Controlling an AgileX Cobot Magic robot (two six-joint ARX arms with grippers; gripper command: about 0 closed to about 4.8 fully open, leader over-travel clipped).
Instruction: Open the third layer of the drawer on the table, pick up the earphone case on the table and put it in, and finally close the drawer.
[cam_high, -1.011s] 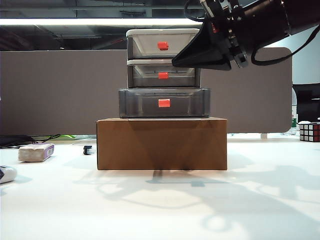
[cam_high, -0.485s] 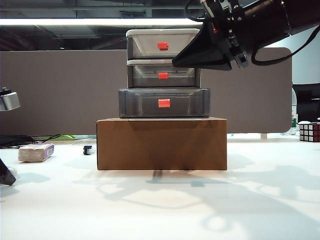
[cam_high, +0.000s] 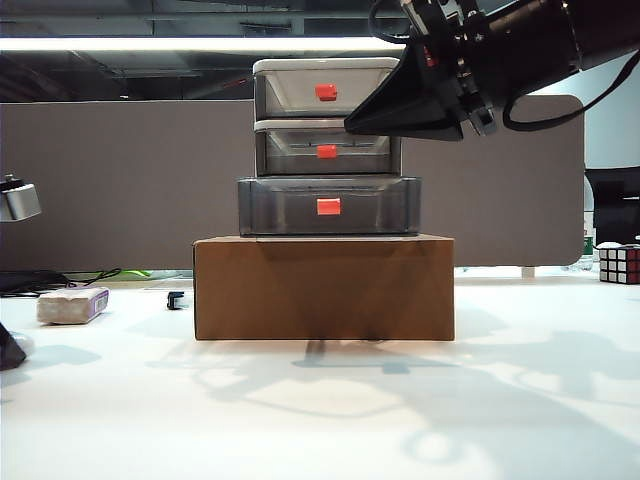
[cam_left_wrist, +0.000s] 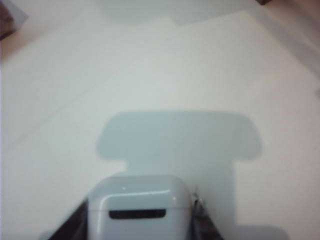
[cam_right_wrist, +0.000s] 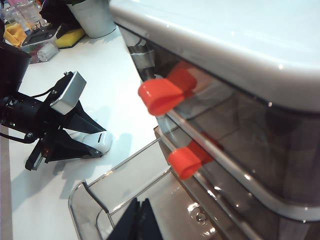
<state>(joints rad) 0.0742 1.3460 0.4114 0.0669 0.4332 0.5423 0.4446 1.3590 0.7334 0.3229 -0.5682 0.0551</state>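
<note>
The drawer (cam_high: 328, 145) stands on a brown cardboard box (cam_high: 323, 287) at the centre of the exterior view, on the white table (cam_high: 320, 410). Its third layer (cam_high: 328, 205) is pulled out toward the camera, its front wider than the two above; the right wrist view shows the open tray (cam_right_wrist: 130, 200) below the red-orange tab handles (cam_right_wrist: 162, 94).

The right gripper (cam_high: 400, 105) hangs at the upper right of the exterior view, beside the upper drawers, its dark fingers (cam_right_wrist: 136, 220) pressed together with nothing between them.

The left gripper (cam_right_wrist: 97, 142) is down at the table at the far left edge of the exterior view. Its fingers stand on either side of the earphone case (cam_left_wrist: 139, 210), which sits between them at the bottom of the left wrist view; I cannot tell whether they have clamped it. A white block with a purple edge (cam_high: 72, 305) lies at the left, and a puzzle cube (cam_high: 618, 263) at the far right.
</note>
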